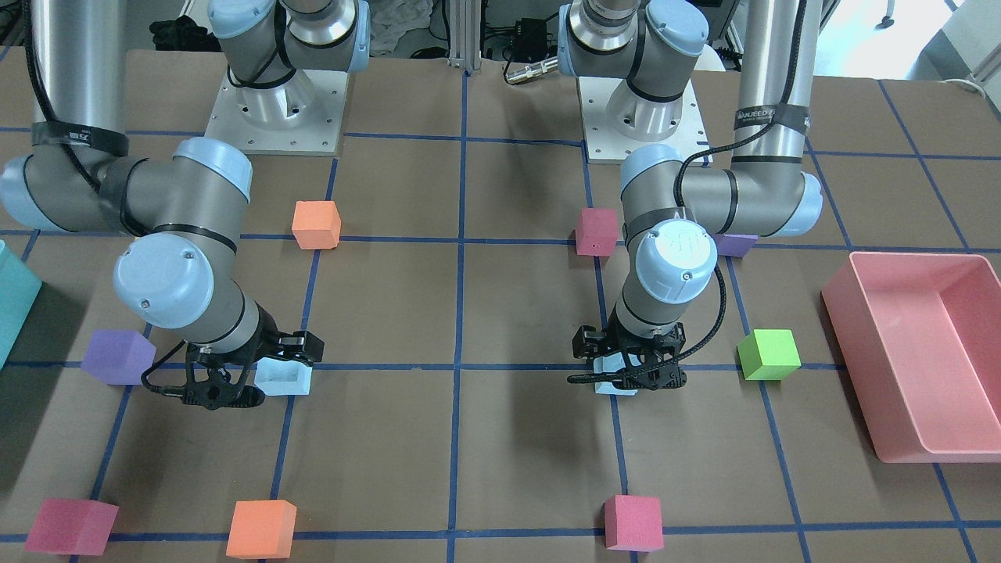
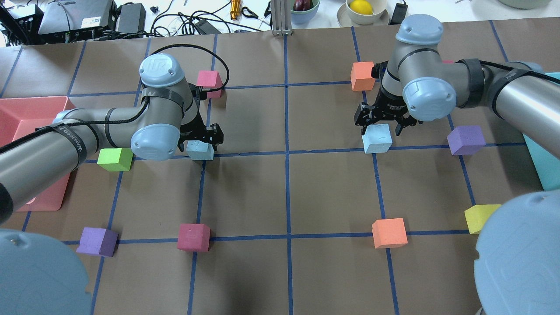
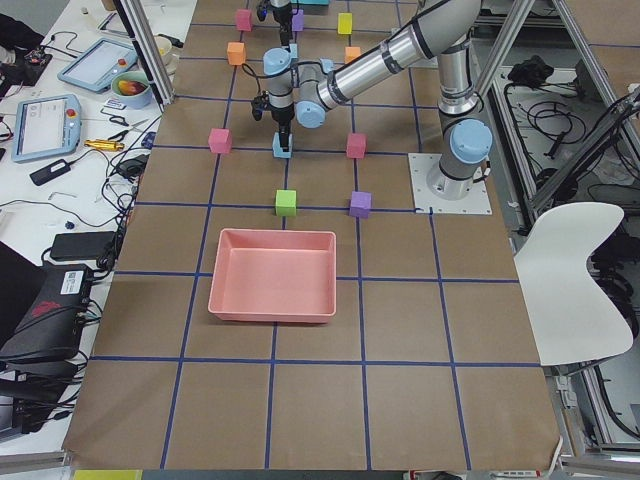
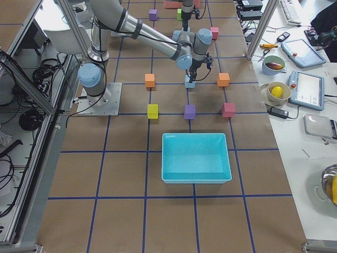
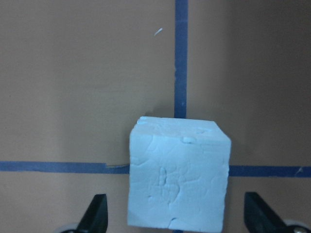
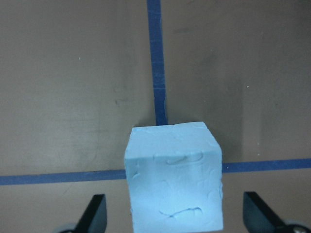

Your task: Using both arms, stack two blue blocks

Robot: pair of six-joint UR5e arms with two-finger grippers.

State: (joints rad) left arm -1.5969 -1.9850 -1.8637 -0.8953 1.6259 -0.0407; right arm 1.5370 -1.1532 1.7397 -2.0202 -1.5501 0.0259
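Two pale blue blocks rest on the brown table, each on a blue tape crossing. My left gripper (image 2: pixel 202 139) hovers over the left blue block (image 2: pixel 200 151), open. In the left wrist view the block (image 5: pixel 177 174) sits between the fingertips (image 5: pixel 95 216), with gaps on both sides. My right gripper (image 2: pixel 385 120) is open over the right blue block (image 2: pixel 377 138). In the right wrist view that block (image 6: pixel 174 177) also lies between the spread fingertips (image 6: pixel 260 213), untouched. In the front view the left gripper (image 1: pixel 626 367) covers most of its block (image 1: pixel 614 386); the right gripper (image 1: pixel 250 367) stands beside its block (image 1: pixel 283 379).
A pink bin (image 2: pixel 26 105) lies at the left edge, a teal bin (image 1: pixel 12 305) at the right edge. A green cube (image 2: pixel 115 159) and a magenta cube (image 2: pixel 209 83) sit near the left gripper. An orange cube (image 2: pixel 362 75) and a purple cube (image 2: pixel 466 140) sit near the right gripper.
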